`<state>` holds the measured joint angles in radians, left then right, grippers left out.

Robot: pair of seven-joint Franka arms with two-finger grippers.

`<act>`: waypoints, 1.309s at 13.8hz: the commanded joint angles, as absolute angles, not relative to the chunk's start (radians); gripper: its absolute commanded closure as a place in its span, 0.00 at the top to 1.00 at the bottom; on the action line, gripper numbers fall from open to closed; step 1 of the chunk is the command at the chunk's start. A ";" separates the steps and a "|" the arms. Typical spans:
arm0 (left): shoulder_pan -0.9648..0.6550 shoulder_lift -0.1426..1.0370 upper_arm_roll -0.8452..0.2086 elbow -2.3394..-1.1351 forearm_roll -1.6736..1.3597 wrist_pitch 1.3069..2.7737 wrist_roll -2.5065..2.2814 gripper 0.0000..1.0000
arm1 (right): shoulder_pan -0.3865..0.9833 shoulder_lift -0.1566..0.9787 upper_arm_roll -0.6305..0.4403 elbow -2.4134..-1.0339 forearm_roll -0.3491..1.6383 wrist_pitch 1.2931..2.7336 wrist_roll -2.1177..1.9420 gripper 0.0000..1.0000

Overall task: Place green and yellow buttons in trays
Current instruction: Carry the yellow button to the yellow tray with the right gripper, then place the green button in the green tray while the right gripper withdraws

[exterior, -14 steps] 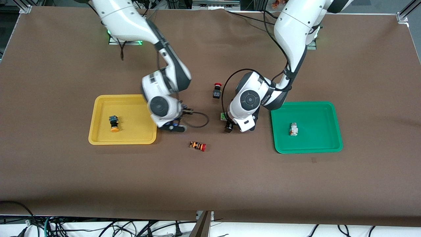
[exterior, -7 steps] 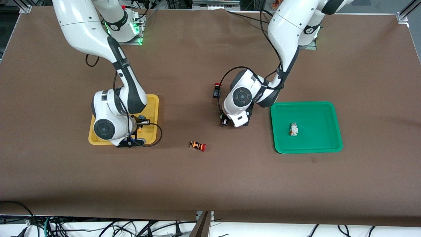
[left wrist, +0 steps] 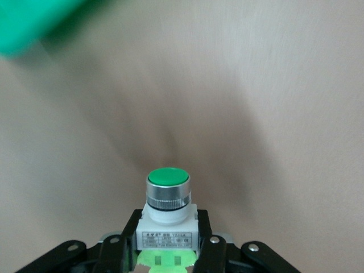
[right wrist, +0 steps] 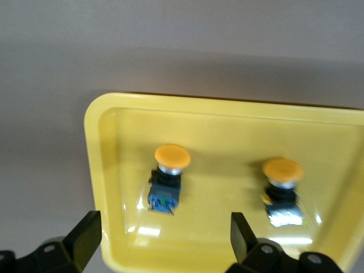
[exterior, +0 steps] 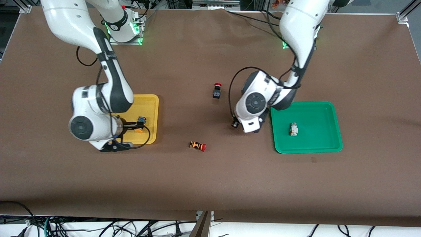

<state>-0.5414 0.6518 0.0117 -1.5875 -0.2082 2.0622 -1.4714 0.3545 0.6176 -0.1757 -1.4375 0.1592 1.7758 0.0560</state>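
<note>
Both arms wear glossy white shells with dark grey bands at the joints. The right arm [exterior: 98, 65] has a round dark grey cap on its wrist housing, ringed in white, and a thin black cable that loops loosely off the forearm and again below the wrist. The left arm [exterior: 296, 39] carries the same round cap (with a small marking at its centre) and a black cable arcing over the wrist. Green lights glow at both bases. Up close, the right gripper [right wrist: 165, 242] has matte black fingers [right wrist: 85, 239] with silver screws; the left gripper [left wrist: 166, 256] is black too, its bracket studded with screw heads.
</note>
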 commanded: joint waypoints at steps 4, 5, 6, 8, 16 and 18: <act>-0.269 0.572 0.000 -1.628 -0.080 1.919 -0.955 0.17 | 0.319 0.416 -0.218 -1.353 0.150 1.601 -0.008 1.00; -0.220 0.574 0.002 -1.643 -0.080 1.919 -0.801 0.17 | 0.302 0.331 -0.198 -1.408 0.150 1.603 -0.009 1.00; -0.163 0.577 0.000 -1.657 -0.080 1.924 -0.638 0.16 | 0.264 0.275 -0.172 -1.446 0.147 1.600 -0.012 1.00; -0.071 0.584 -0.005 -1.683 -0.083 1.928 -0.344 0.17 | 0.221 0.189 -0.126 -1.508 0.074 1.568 -0.018 1.00; -0.041 0.510 -0.009 -1.614 -0.074 1.824 -0.094 1.00 | 0.114 -0.012 -0.080 -1.609 0.009 1.537 -0.021 1.00; -0.041 0.447 -0.012 -1.531 -0.069 1.751 -0.083 1.00 | 0.104 -0.014 -0.051 -1.609 0.008 1.534 -0.023 1.00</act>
